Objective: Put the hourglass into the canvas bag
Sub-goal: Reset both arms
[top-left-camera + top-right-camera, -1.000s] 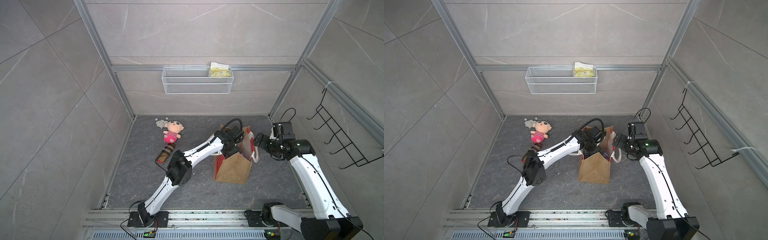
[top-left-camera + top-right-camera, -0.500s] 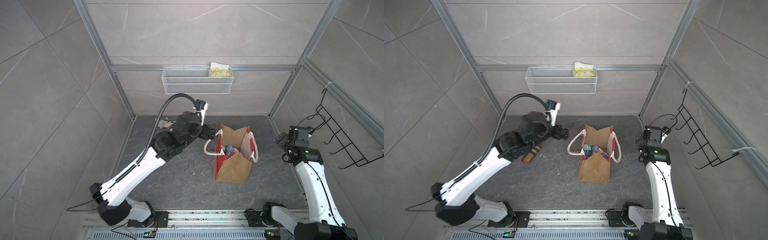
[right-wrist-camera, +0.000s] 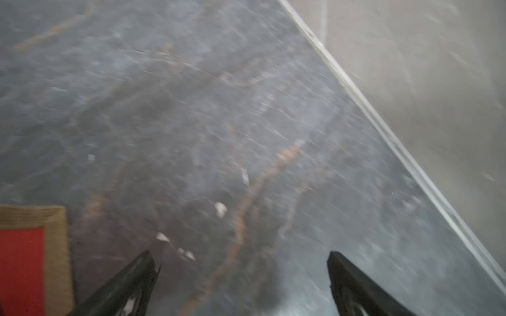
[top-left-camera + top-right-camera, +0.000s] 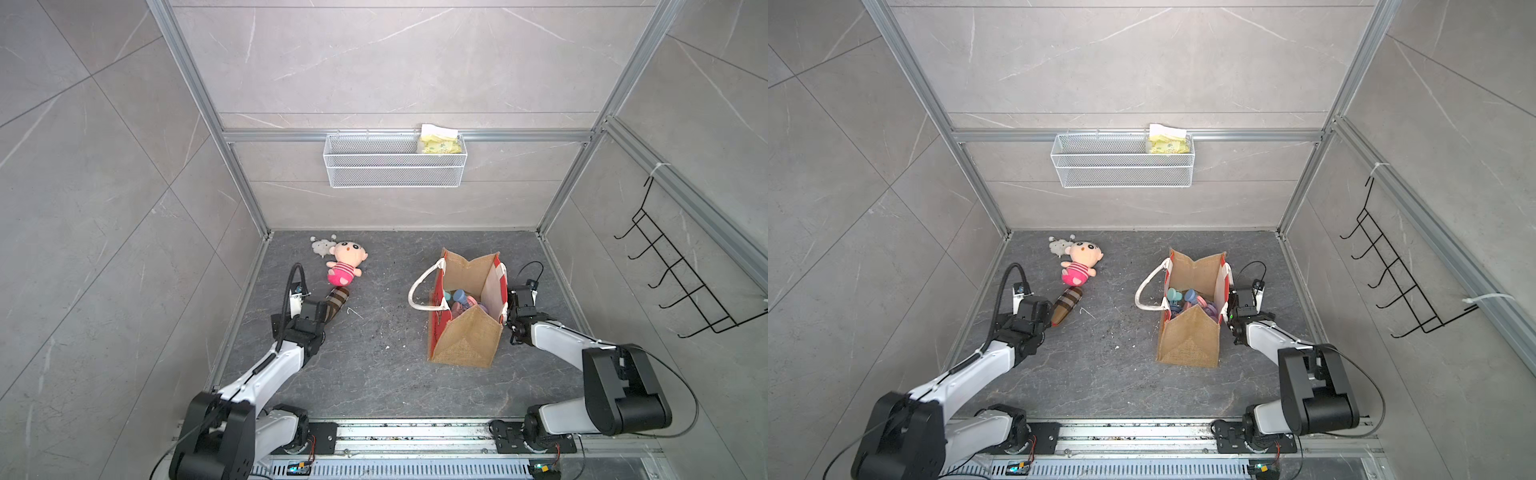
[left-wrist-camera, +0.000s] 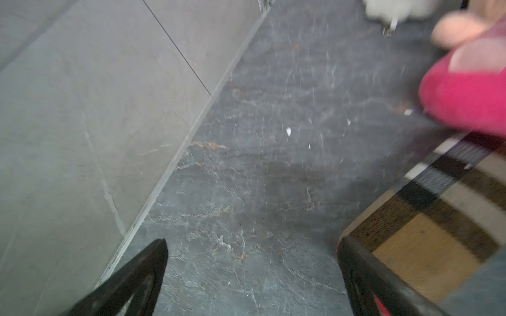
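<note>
Left gripper (image 5: pixel 252 246) and right gripper (image 3: pixel 241 257) had withdrawn from bag (image 4: pixel 465 340), fingers spread, empty. Hourglass (image 4: pixel 460 297) appeared inside: task judged complete.

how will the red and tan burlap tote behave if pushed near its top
The red and tan burlap tote would likely flex, being soft cloth with creased sides. Standing tall and narrow, it may tip. Its white rope handle droops, so it is probably floppy.

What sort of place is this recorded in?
Probably a robot test cell: tile walls in an aluminium frame, left arm and right arm on a base rail, a wall-hung wire basket.
</note>
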